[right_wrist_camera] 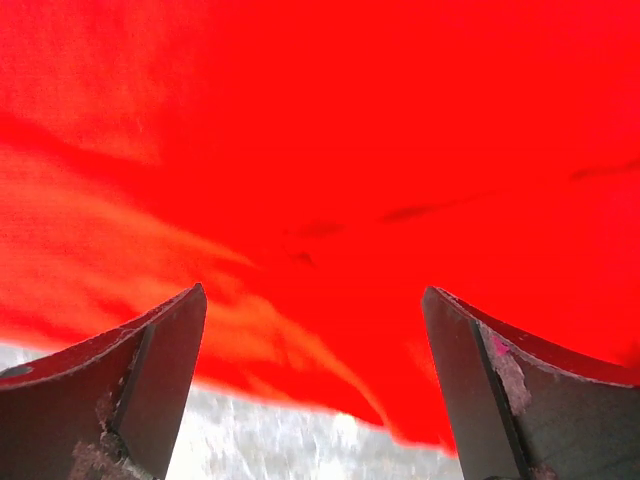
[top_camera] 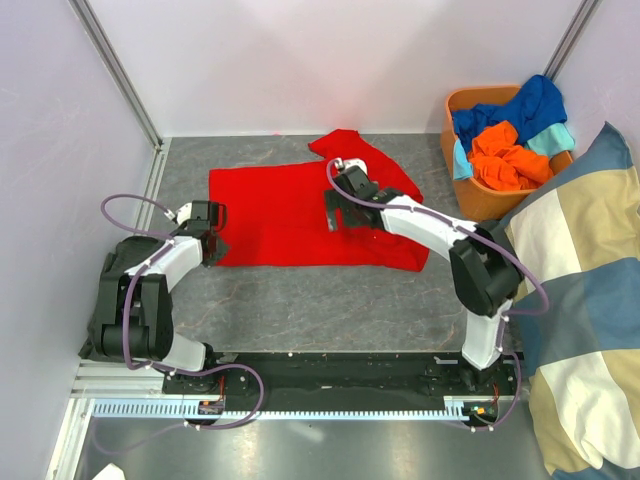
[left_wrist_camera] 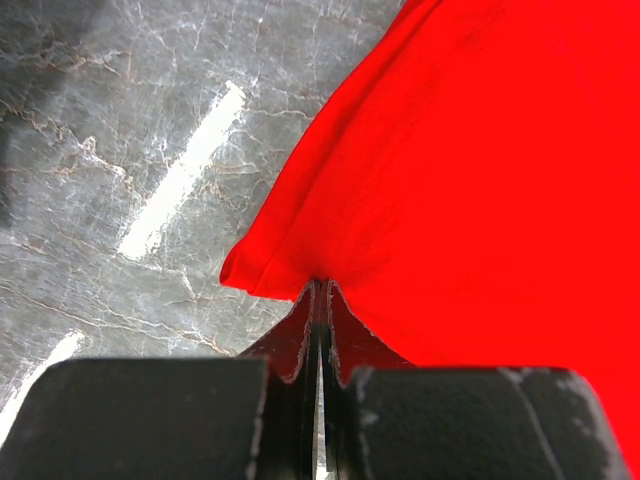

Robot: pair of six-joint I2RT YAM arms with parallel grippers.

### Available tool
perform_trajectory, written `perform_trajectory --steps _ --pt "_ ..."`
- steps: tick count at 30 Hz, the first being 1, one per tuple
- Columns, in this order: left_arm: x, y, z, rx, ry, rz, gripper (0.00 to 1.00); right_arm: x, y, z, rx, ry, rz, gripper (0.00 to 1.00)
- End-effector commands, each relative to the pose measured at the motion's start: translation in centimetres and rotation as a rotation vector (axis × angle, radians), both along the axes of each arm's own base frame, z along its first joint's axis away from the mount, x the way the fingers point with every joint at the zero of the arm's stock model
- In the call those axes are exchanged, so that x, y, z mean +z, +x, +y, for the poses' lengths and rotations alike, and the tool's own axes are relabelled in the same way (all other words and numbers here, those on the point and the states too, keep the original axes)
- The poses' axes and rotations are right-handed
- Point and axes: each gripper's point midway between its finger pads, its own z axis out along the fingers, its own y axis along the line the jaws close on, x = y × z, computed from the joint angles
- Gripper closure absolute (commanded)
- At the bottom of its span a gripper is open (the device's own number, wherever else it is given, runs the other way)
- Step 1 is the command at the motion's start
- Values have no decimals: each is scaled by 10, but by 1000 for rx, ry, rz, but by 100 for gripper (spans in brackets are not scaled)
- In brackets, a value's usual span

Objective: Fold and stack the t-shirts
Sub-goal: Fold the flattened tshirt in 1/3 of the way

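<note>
While the red t-shirt (top_camera: pixel 280 220) lay spread flat near the middle of the grey marbled table (top_camera: pixel 330 300), one sleeve pointing off toward 1 o'clock, I had my left arm (top_camera: pixel 150 270) bent in from 8 o'clock to the shirt's near corner on that side. My left jaws were clenched tight there, grasping the red t-shirt (left_wrist_camera: pixel 480 180) by its edge; in the left wrist view the cloth rose in a small peak to the pinched tips, with the rolled hem just to 10 o'clock of them and bare table (left_wrist_camera: pixel 120 150) beyond. My right arm (top_camera: pixel 430 230) reached in from 4 o'clock across the shirt's right half, and my right jaws hung over the cloth close to its middle, released and spread wide, grasping nothing. In the right wrist view the two dark fingers (right_wrist_camera: pixel 150 370) stood far apart with only rippled red fabric (right_wrist_camera: pixel 350 150) between and past them, and a sliver of table (right_wrist_camera: pixel 280 440) at 6 o'clock. At 2 o'clock an orange basket (top_camera: pixel 478 203) held more t-shirts in a heap: a royal blue one (top_camera: pixel 530 105), an orange one (top_camera: pixel 505 160) and a light teal one (top_camera: pixel 552 138). A blue-and-beige checked cushion (top_camera: pixel 580 300) filled the 4 o'clock side.
</note>
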Motion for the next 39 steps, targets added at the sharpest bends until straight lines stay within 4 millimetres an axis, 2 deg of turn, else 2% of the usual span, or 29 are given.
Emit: perform_trajectory --steps 1,2,3,5,6,7,8,9,11,14,18,28,39 --pt "1 0 -1 17 -12 -18 98 -10 29 1 16 -105 -11 2" --pt "0 -1 -1 20 -14 -14 98 -2 41 7 23 -100 -37 2" --pt "1 0 -1 18 -15 -18 98 -17 49 4 14 -122 -16 2" --pt "0 -1 -1 20 -14 -16 98 -14 67 5 -7 -119 -37 2" --pt "1 -1 -1 19 -15 -18 98 -23 76 -2 -27 -130 -26 2" --pt "1 0 -2 16 -17 -19 98 -25 82 -4 -38 -126 -29 2" --pt "2 0 -2 15 -19 -21 98 -19 92 -4 -48 -116 -48 2" --pt "0 0 -3 13 -23 -18 98 -24 99 -9 -59 -118 -42 2" --pt "1 0 -4 10 -25 -19 98 -18 112 -10 -67 -115 -71 2" --pt "0 -1 -4 11 -27 -17 98 -20 125 -18 -71 -153 -86 2" --pt "-1 -4 -4 9 -26 -15 98 -28 125 -24 -77 -170 -65 2" --pt "-4 -14 -4 13 -29 -6 98 -68 116 -30 -67 -215 27 2" --pt "2 -34 1 32 -16 -7 98 -84 119 -49 -117 -234 71 2"
